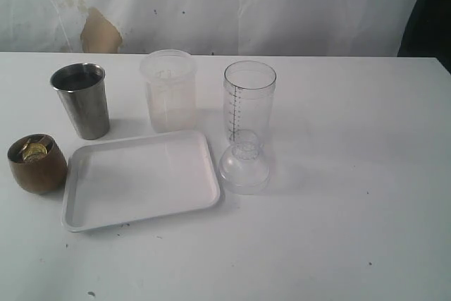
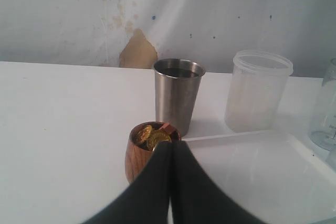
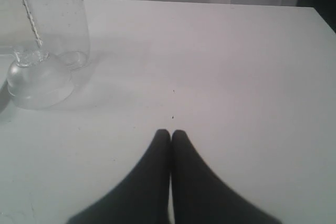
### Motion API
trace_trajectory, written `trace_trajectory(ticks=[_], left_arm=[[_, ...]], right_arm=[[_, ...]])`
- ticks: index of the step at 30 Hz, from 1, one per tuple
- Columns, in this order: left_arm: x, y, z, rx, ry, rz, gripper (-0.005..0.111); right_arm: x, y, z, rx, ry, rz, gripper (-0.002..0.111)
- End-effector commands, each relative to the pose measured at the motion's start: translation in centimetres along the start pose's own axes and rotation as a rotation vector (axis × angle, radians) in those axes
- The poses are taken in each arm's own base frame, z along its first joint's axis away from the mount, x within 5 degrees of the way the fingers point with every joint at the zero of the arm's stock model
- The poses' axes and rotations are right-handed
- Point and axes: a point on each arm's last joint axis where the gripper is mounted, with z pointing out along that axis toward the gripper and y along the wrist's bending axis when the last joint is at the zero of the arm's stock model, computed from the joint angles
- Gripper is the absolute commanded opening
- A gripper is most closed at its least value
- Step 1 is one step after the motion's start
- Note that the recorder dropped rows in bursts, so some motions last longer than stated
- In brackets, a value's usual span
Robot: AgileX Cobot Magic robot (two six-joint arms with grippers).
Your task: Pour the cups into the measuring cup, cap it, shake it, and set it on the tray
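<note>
Tumbler [image 1: 83, 100] stands near wooden cup [image 1: 36, 166]; left hand [image 2: 170, 146] and right hand [image 3: 170, 134] both closed, gripping nothing.

Black fingers [image 2: 149, 195]; smooth, tapered

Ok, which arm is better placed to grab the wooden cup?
Left. The left gripper, shut, points at the wooden cup close by; the right gripper faces the table beside the measuring cup.

A speckled white table [image 1: 352, 209] lies under soft, even light. Beyond the left gripper [image 2: 170, 145] rises a stained white wall [image 1: 282, 5] with a tan patch [image 2: 138, 51].
</note>
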Motion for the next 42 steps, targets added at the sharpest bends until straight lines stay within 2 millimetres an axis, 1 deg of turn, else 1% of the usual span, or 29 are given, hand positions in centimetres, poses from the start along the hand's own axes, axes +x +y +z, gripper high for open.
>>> trace_trajectory(ticks=[1,9,11,13,17,21,29,33,36,37,38,39,42], left_arm=[[-0.2,0.0,0.0,0.004,-0.018,0.010,0.000],[-0.2,0.0,0.0,0.004,-0.020,0.012,0.000],[-0.5,0.0,-0.1,0.001,-0.047,0.012,0.000],[-1.1,0.1,-0.1,-0.006,-0.111,0.012,0.000],[-2.8,0.2,-0.5,-0.028,-0.310,0.022,0.000],[-3.8,0.3,-0.9,-0.040,-0.425,0.032,0.000],[-3.9,0.3,-0.9,-0.041,-0.438,0.032,0.000],[-4.2,0.3,-1.1,-0.072,-0.476,0.175,0.000],[-4.4,0.3,-1.1,-0.072,-0.491,0.167,0.000],[-4.4,0.3,-1.2,-0.066,-0.500,0.135,0.000],[-4.6,0.3,-1.3,-0.036,-0.521,0.009,0.000],[-5.0,0.3,-1.5,0.013,-0.579,-0.169,0.000],[-6.0,0.4,-2.3,0.103,-0.710,-0.398,0.000]], right_arm=[[0.0,0.0,0.0,0.007,-0.013,0.004,0.000],[0.0,0.0,0.0,0.007,-0.013,0.004,0.000],[0.0,0.0,0.0,0.007,-0.013,0.004,0.000],[0.0,0.0,0.0,0.007,-0.013,0.004,0.000],[0.0,0.0,0.0,0.007,-0.013,0.004,0.000],[0.0,0.0,0.0,0.007,-0.013,0.004,0.000],[0.0,0.0,0.0,0.007,-0.013,0.004,0.000],[0.0,0.0,0.0,0.007,-0.013,0.004,0.000],[0.0,0.0,0.0,0.007,-0.013,0.004,0.000],[0.0,0.0,0.0,0.007,-0.013,0.004,0.000],[0.0,0.0,0.0,0.007,-0.013,0.004,0.000],[0.0,0.0,0.0,0.007,-0.013,0.004,0.000],[0.0,0.0,0.0,0.007,-0.013,0.004,0.000]])
